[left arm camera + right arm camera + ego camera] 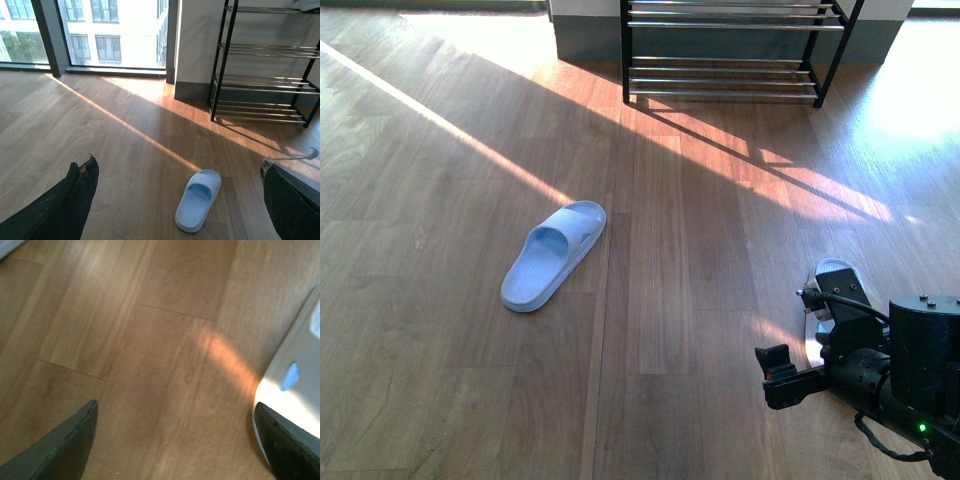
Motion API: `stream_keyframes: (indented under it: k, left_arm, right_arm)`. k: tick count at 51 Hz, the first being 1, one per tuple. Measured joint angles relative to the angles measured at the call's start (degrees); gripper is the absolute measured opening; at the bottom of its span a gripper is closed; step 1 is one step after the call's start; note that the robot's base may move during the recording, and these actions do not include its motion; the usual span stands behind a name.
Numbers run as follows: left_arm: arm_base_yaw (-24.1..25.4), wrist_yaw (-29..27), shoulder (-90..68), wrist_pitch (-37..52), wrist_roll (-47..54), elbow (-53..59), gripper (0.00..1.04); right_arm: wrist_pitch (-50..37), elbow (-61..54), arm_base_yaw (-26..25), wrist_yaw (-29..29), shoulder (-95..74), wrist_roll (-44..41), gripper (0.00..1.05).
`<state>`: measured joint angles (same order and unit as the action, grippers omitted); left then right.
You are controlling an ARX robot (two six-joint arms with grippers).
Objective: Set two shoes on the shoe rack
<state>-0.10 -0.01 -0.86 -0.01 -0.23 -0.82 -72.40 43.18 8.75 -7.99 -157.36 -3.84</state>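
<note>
Blue slide [553, 255] on wood flr [700, 300].

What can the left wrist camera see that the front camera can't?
Only the left wrist view shows the big windows with a building outside, and the shoe rack up to its top shelf. Only the front view shows the robot's right arm, low over the floor. Both show the pale blue slide sandal lying on the wood floor, the rack's lower shelves and the stripes of sunlight.
</note>
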Motion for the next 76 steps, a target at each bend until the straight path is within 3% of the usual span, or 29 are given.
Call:
stream_keyframes:
  k: [2,18,31,38,52,62,69,76]
  left_arm:
    - [0.0,0.0,0.0,0.0,0.0,0.0,0.95]
    - [0.0,0.0,0.0,0.0,0.0,0.0,0.95]
    - [0.0,0.0,0.0,0.0,0.0,0.0,0.95]
    - [0.0,0.0,0.0,0.0,0.0,0.0,0.95]
    - [0.0,0.0,0.0,0.0,0.0,0.0,0.95]
    - [0.0,0.0,0.0,0.0,0.0,0.0,0.95]
    - [0.0,0.0,0.0,0.0,0.0,0.0,0.95]
    - [0.0,0.0,0.0,0.0,0.0,0.0,0.95]
  right_arm:
    - [0.7,0.7,-0.5,1.4,0.0,-1.4,0.97]
    - [1.7,9.4,-9.7,14.0,-7.0,-3.9,0.96]
    - [7.4,13.2,-16.0,9.5,-11.7,-1.0,0.96]
    - [9.1,16.3,-16.7,5.8,-15.7,0.9,0.96]
    - [10.4,17.8,-11.5,-0.9,-17.6,5.7,0.96]
    - [4.1,12.6,1.3,-8.2,-14.0,13.6,0.96]
    - [2.5,11.3,6.0,-7.6,-8.9,18.2,0.96]
    - [0.5,10.4,5.9,-6.8,-6.1,17.5,0.96]
